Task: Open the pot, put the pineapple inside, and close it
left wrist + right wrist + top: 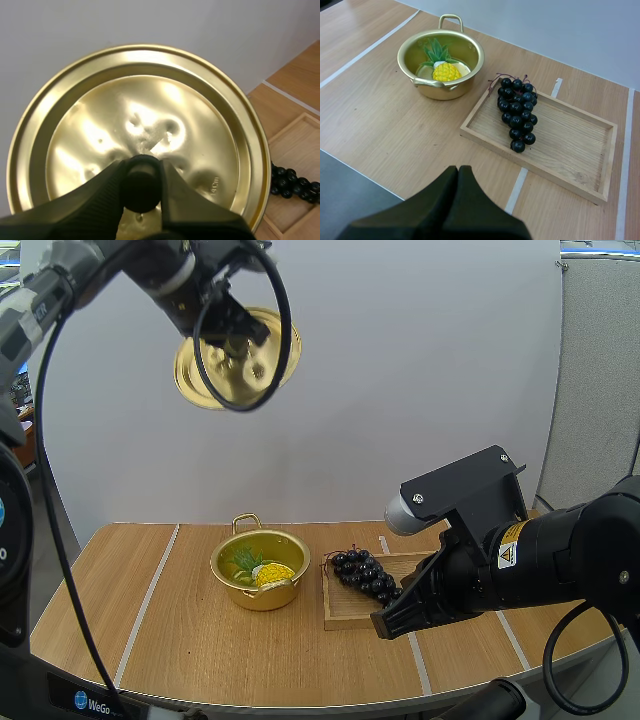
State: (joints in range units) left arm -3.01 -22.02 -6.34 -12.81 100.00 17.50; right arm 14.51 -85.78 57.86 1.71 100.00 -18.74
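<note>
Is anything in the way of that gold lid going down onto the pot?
Nothing visible. The left gripper holds the lid high up; the pot stands open on the table below, pineapple inside. The grapes, tray and shut right gripper sit off to its side.

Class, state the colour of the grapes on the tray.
Grapes: black; best in right wrist view.

The lid (150, 110) is glossy gold metal, its mirror finish rippled by shallow dents; its knob (141, 185) is matt black, perhaps plastic. The fingers (90, 205) of the left gripper (142, 170) are matt black, finely ribbed. The pot (470, 82) is the same polished metal. The pineapple (446, 72) is bumpy yellow, the grapes (517, 112) smooth and shiny. The tray (570, 135) is pale matt wood with plain grain, the table (385, 115) smooth wood with a slight sheen
</note>
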